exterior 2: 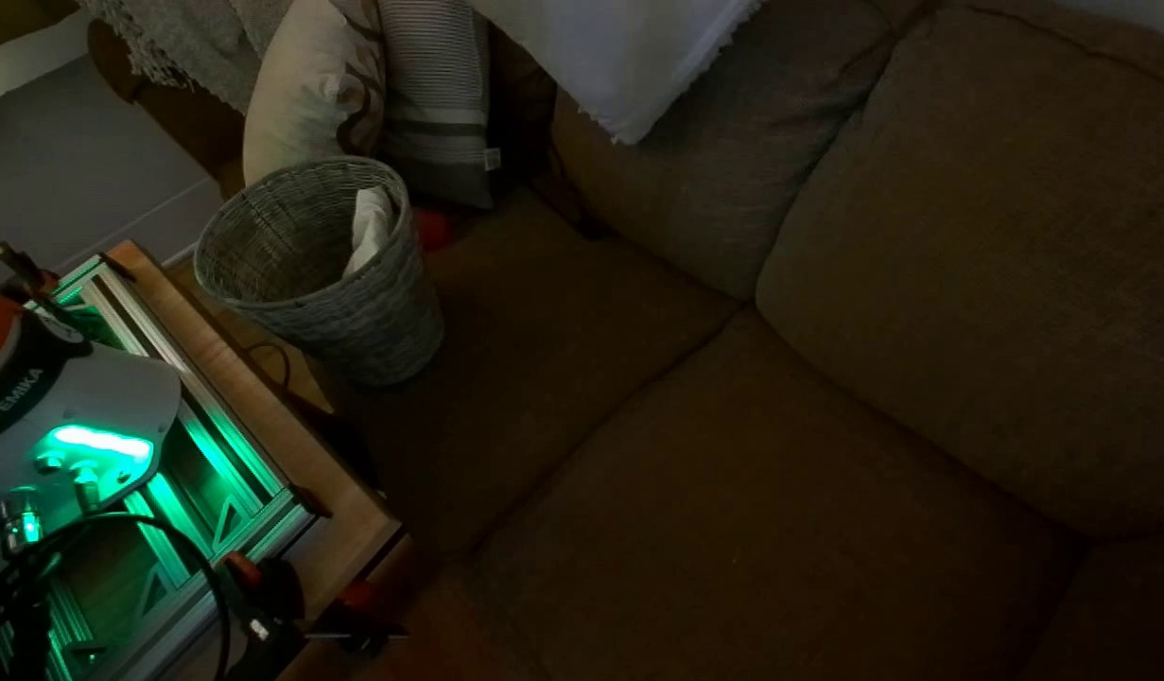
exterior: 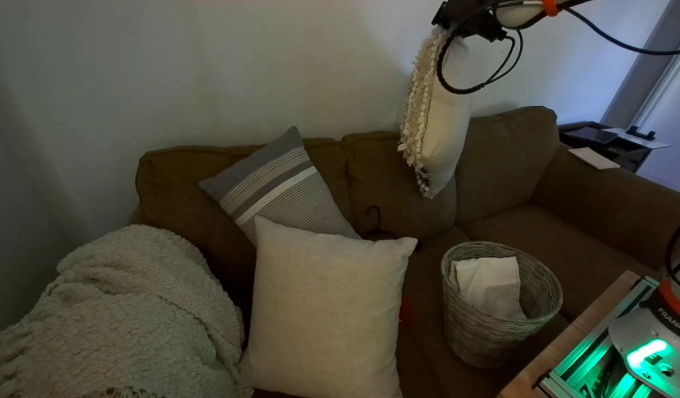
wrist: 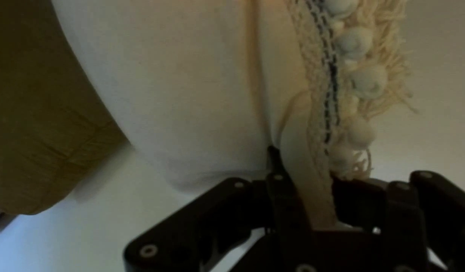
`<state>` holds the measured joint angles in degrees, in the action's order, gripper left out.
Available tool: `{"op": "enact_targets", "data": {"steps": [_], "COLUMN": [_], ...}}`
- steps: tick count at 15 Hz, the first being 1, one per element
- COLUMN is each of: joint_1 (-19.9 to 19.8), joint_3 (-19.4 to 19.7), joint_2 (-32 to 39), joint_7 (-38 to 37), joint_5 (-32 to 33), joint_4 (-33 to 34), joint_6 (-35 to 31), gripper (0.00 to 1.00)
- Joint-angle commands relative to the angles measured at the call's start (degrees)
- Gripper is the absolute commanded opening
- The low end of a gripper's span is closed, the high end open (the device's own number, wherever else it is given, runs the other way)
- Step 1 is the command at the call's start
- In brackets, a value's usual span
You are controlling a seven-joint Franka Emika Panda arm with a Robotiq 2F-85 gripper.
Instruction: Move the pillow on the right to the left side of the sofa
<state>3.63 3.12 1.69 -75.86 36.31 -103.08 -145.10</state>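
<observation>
The claw [wrist: 311, 185] is clamped on an edge of the pillow [exterior: 447, 124], which hangs partly above the back of the sofa [exterior: 508, 166] and partly before it; whether they touch, I cannot tell. On the sofa's seat stands a basket [exterior: 483, 334].

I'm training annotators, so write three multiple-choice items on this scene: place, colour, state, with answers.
1. Where is the striped pillow relative to the unfringed pillow? A. In front B. Behind C. Underneath
2. What colour is the sofa? A. Brown B. Blue C. White
3. How is the fringed pillow? A. Flat on the sofa B. Under the striped pillow C. Hanging from the gripper

1 B: the unfringed pillow overlaps it in an exterior view.
2 A: both exterior views show brown.
3 C: the wrist view shows it pinched.
</observation>
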Motion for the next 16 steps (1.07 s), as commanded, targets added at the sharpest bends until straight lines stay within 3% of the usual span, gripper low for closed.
{"op": "enact_targets", "data": {"steps": [1,8,13,14,16], "joint_1": [1.0,5.6,11.5,9.4,11.6], "joint_3": [-4.0,-13.6,-21.4,-20.0,-21.9], "joint_2": [-5.2,-7.4,-3.9,-5.7,-4.8], "joint_7": [7.5,21.7,30.0,26.2,27.4], "joint_5": [-2.5,-10.4,-16.7,-14.0,-15.2], "joint_4": [1.9,9.1,17.7,11.9,14.1], "joint_6": [-0.7,0.7,3.8,2.6,4.3], "gripper": [0.02,0.02,0.02,0.1,0.1]}}
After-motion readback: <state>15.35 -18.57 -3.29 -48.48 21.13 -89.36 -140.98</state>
